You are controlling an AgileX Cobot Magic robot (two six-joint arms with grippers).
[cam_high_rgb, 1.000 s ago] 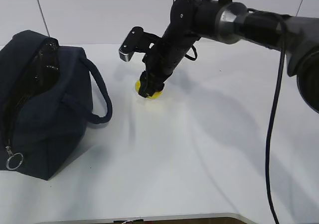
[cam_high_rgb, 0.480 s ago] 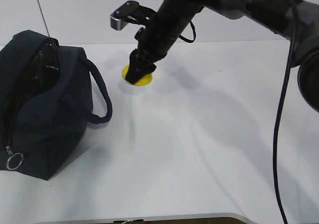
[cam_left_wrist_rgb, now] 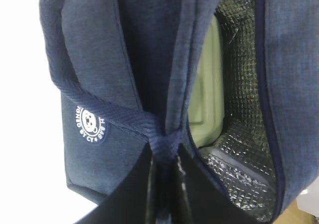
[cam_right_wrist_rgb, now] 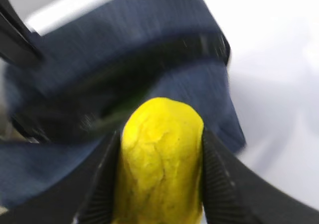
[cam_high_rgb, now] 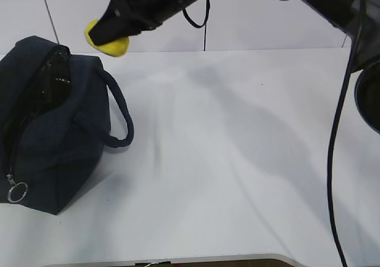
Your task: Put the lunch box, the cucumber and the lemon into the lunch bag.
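Note:
The navy lunch bag stands at the table's left with its top open. My right gripper is shut on the yellow lemon and holds it in the air just above the bag's right top edge. The right wrist view shows the lemon clamped between both fingers, with the blurred bag beyond. My left gripper is shut on the bag's handle strap. The lunch box's pale green lid lies inside against the foil lining. The cucumber does not show clearly.
The bag's other loop handle hangs over its right side. The zipper's ring pull dangles at the front left corner. The white table stretches right of the bag. A black cable hangs at the right.
My right gripper has lifted the lemon off the table and carried it up and to the left, to just above the bag. The bag has not moved.

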